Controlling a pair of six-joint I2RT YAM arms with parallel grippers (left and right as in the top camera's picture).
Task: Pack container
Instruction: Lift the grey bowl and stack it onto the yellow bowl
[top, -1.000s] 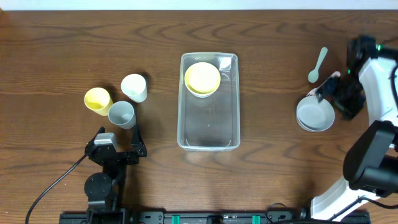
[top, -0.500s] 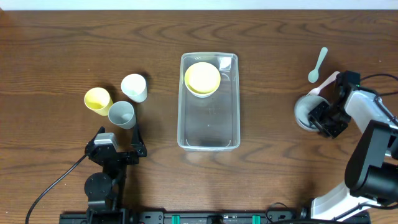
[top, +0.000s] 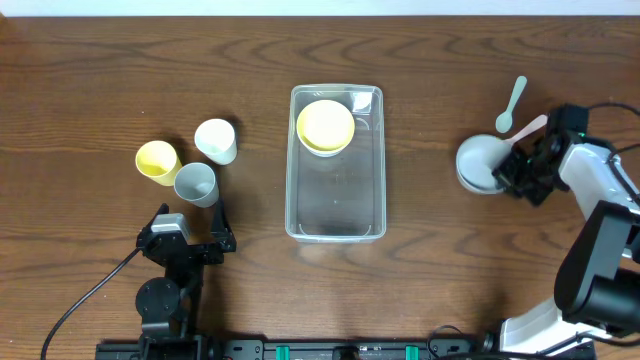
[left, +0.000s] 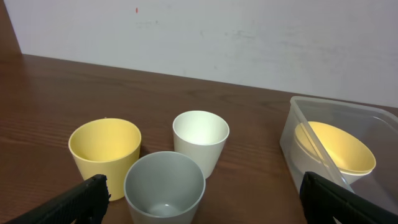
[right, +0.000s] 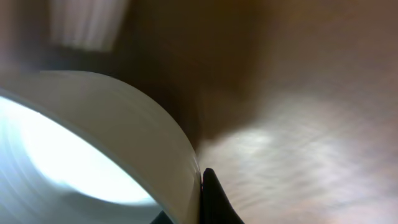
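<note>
- The right wrist view is badly blurred. The curved rim of a pale bowl (right: 93, 137) fills its left side, and one dark fingertip (right: 210, 200) lies against the outside of that rim. The other finger shows only its tip at the bottom edge, inside the bowl.
- From overhead, the right gripper (top: 510, 170) meets the pale bowl at the side of its rim that faces the right edge of the table (top: 450, 260). The jaws look pinched on the rim, though the gripper itself covers the point of contact. Whether the bowl rests on the table or hangs above it cannot be told.
- The left gripper (top: 193, 220) sits by the near edge, towards the left corner, with its jaws spread wide and nothing between them. In the left wrist view only the ends of its two fingers (left: 84, 199) show, at the bottom corners.
- The container (top: 336, 200) is a clear rectangular tub with rounded corners and a rim. It lies in the middle of the table, its long sides running from the near edge to the far edge. The left wrist view cuts it off at the right border.
- A yellow bowl (top: 325, 127) sits upright inside the container, at the end towards the far edge.
- Three cups stand upright and close together between the container and the left edge: a yellow cup (top: 158, 162), a white cup (top: 216, 141) and a grey cup (top: 195, 184). The grey cup stands directly in front of the left gripper's spread jaws, apart from them.
- Two spoons lie near the right edge, on the far side of the pale bowl. One is a pale green spoon (top: 511, 105), and the other is a pink spoon (top: 532, 126) just beside the right gripper.
</note>
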